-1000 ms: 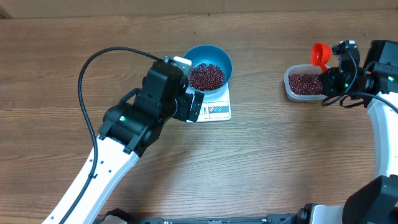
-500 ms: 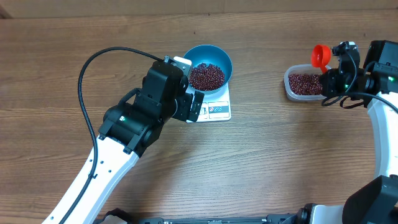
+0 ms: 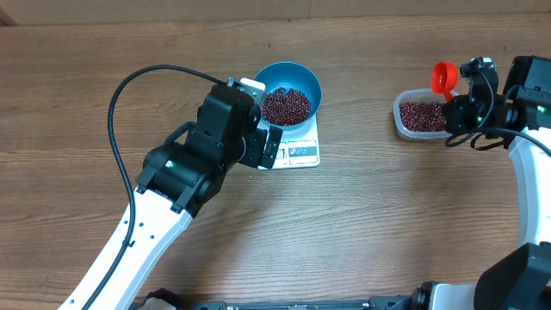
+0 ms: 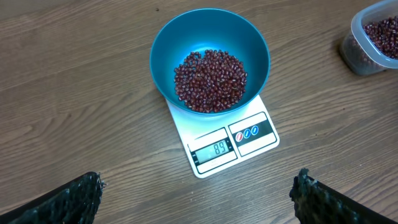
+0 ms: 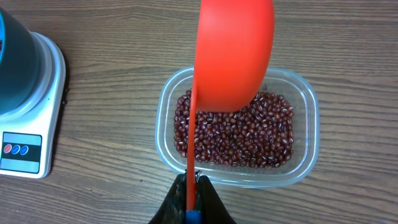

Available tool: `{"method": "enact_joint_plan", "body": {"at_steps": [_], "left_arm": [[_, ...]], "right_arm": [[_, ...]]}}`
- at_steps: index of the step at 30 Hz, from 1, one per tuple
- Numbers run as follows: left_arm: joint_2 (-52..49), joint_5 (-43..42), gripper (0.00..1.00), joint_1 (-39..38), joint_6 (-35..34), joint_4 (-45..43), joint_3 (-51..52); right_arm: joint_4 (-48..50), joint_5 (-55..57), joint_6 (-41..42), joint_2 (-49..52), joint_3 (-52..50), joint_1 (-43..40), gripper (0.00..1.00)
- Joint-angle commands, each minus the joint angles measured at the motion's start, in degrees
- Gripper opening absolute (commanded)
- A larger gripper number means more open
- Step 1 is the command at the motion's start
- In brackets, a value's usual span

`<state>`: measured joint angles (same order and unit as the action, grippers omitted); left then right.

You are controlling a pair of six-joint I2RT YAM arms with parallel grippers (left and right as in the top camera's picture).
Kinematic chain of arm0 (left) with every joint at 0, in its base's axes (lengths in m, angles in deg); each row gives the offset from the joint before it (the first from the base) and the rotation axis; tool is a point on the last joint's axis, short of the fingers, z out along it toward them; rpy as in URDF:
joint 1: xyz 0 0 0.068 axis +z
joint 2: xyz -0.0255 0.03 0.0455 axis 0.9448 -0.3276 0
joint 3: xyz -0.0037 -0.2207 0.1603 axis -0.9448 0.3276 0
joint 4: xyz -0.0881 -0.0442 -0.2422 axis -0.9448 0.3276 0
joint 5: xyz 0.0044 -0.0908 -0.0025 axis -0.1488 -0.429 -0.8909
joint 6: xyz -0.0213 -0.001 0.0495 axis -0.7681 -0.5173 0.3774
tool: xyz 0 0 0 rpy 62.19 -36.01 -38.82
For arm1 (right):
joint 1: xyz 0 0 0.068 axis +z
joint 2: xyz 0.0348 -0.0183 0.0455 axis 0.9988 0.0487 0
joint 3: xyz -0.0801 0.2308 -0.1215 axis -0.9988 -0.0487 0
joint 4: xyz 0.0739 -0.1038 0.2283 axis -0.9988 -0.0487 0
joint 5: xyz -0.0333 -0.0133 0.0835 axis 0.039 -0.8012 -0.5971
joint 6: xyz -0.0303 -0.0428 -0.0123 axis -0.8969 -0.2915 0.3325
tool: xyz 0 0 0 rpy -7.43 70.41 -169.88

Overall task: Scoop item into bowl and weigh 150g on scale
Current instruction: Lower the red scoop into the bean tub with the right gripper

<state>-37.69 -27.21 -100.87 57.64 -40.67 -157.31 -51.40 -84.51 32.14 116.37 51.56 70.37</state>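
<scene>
The blue bowl (image 3: pixel 290 85) (image 4: pixel 209 59) stands on the white scale (image 3: pixel 298 151) (image 4: pixel 230 140) and holds a heap of dark red beans (image 3: pixel 286 105) (image 4: pixel 209 79). The scale's display reads 89. My left gripper (image 4: pixel 198 199) hovers just in front of the scale, its fingers wide open and empty. At the right, more beans (image 3: pixel 421 116) (image 5: pixel 236 132) fill a clear tub (image 3: pixel 399 118) (image 5: pixel 305 163). My right gripper (image 3: pixel 465 95) (image 5: pixel 190 194) is shut on the handle of an orange scoop (image 3: pixel 444 75) (image 5: pixel 234 53), held above the tub.
The left arm's black wrist (image 3: pixel 225 129) and cable (image 3: pixel 129 95) lie left of the scale. The right arm (image 3: pixel 525 146) fills the right edge. Bare wooden table (image 3: pixel 362 215) surrounds the scale and tub.
</scene>
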Motion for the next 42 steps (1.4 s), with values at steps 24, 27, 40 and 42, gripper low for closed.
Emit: {"method": "enact_joint_plan", "body": {"at_steps": [24,27,40,42], "left_arm": [[0.8,-0.5,1.0,0.1,1.0,0.0,-1.2],[0.8,-0.5,1.0,0.1,1.0,0.0,-1.2],[0.8,-0.5,1.0,0.1,1.0,0.0,-1.2],[0.8,-0.5,1.0,0.1,1.0,0.0,-1.2]], "right_arm": [[-0.5,0.6,0.2,0.7,1.7,-0.2,0.04],[-0.7,2.6,0.2,0.7,1.7,-0.2,0.04],[-3.1,3.6,0.2,0.7,1.2,-0.2,0.04],[-3.1,3.6,0.2,0.8,0.7,-0.2,0.04]]}}
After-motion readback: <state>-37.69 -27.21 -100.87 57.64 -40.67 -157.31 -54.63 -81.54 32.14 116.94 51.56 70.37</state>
